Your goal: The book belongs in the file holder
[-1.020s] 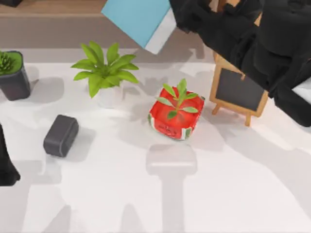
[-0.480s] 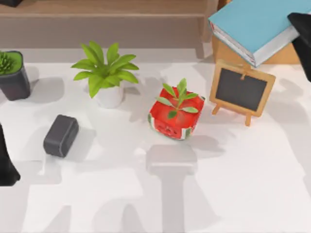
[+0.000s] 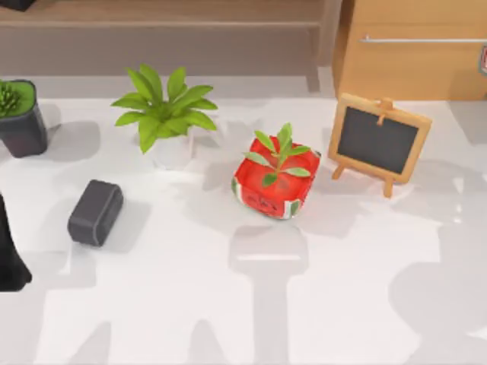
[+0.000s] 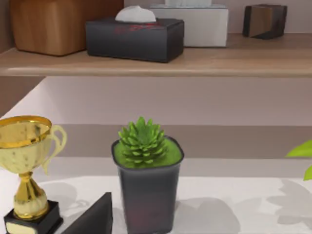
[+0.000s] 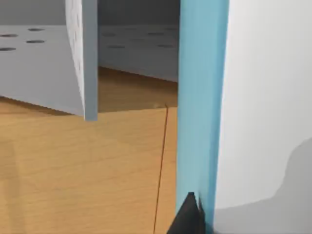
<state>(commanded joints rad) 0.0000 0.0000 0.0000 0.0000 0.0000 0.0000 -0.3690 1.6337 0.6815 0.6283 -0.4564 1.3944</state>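
In the right wrist view the book stands on edge, its light-blue cover [image 5: 202, 97] beside its white page edges [image 5: 263, 87]. My right gripper [image 5: 231, 222] is shut on the book, with one black fingertip [image 5: 187, 217] pressed against the blue cover. The grey perforated walls of the file holder [image 5: 80, 53] stand just beyond the book, over a wooden surface [image 5: 87, 165]. My left arm [image 3: 9, 258] is parked at the table's left edge.
On the white table stand a red plant pot [image 3: 275, 182], a leafy plant in a white pot [image 3: 169, 114], a small chalkboard easel [image 3: 379, 143], a dark box [image 3: 95, 212] and a succulent pot [image 3: 21, 118]. A wooden cabinet [image 3: 411, 53] sits at the back right.
The right arm and the book swung from the back middle to the right and left the top view. The left arm has not moved.
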